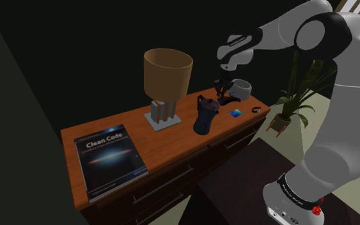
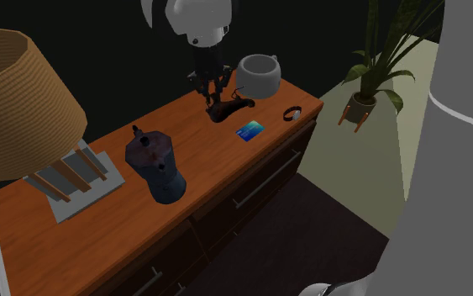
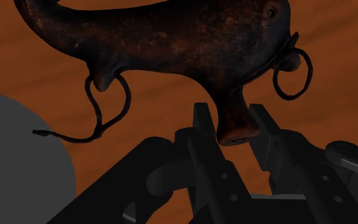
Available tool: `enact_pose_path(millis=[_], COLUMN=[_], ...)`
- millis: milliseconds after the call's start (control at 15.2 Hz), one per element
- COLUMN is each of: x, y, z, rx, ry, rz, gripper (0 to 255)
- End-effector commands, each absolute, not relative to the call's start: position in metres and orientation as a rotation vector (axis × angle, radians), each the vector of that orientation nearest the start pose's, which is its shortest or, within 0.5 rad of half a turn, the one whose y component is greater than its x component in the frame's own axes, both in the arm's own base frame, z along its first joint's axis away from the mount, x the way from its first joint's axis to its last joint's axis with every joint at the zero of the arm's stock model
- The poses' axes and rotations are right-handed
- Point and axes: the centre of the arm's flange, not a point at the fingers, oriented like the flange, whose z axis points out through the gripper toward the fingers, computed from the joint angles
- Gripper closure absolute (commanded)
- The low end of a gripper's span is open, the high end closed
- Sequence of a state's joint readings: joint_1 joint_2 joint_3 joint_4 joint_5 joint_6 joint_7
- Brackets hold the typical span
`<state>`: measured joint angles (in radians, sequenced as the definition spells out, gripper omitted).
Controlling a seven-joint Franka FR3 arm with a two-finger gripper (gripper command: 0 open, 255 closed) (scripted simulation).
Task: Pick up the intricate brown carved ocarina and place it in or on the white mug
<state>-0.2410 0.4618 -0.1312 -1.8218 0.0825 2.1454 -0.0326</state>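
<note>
I am working over the dresser point(image 1: 172, 137), at the end far from the lamp point(image 1: 167, 73) and past the pot point(image 1: 204, 115). The mug point(image 2: 260, 74) is sitting by the back corner of that end. The ocarina point(image 3: 190, 38) is lying low just beside it, on the side toward the pot, and I cannot tell whether it is clear of the wood. My fingers point(image 3: 202, 127) are drawn in narrow and clasping its short mouthpiece stub, one on each side, with nothing else between them.

The long body is reaching off to one side of that small hold. I am expecting it to swing or slip round in the grip as I lift, because the weight is hanging away from the stub.

The mug is standing close to the corner, so a low carry is risking a knock that pushes it off the end.

The cord loops point(image 3: 107, 108) are dangling from the body and may be catching on the rim.
</note>
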Motion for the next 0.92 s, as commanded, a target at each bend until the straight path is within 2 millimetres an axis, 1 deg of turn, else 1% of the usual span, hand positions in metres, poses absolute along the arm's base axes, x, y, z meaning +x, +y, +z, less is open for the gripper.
enact_pose_path(millis=[0,858], x=[0.591,0.591], y=[-0.223,-0.223], z=[0.286,0.354], rx=[-3.046,-3.046], ry=[0.585,0.585], rz=[0.201,0.201], gripper=[255,255])
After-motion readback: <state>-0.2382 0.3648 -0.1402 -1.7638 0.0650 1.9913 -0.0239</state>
